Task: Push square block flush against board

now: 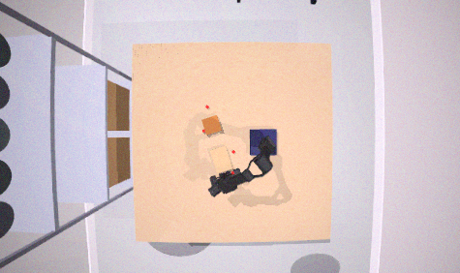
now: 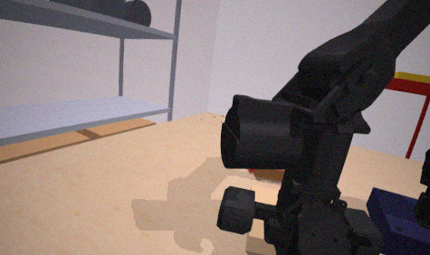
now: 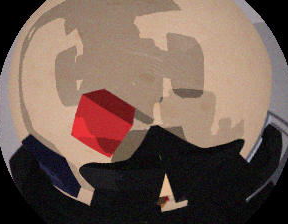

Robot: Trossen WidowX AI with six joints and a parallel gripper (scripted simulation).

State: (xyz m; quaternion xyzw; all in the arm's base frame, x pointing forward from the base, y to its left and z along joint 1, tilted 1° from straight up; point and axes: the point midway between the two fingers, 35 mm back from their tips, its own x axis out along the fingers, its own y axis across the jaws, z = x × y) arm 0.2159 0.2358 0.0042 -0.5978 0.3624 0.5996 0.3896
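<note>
The orange square block (image 1: 212, 125) (image 2: 270, 175) lies flat, turned slightly. The pale board (image 1: 221, 160) (image 2: 265, 193) lies below it in the top view, turned much the same way, with a narrow strip of table between them. They do not touch. My gripper (image 1: 227, 178) (image 3: 153, 128) is shut and empty, low at the board's end farther from the block. Whether it touches that end cannot be told. The arm hides the board's lower edge in the top view and much of both parts in the exterior view, where the fingertips do not show.
Small red cubes lie about: one (image 1: 207, 106) above the block, one (image 1: 203, 131) at its left, one (image 1: 233, 152) right of the board, and one (image 1: 232, 172) (image 3: 102, 125) by the gripper. The arm's blue base (image 1: 256, 137) (image 2: 396, 226) stands at the right.
</note>
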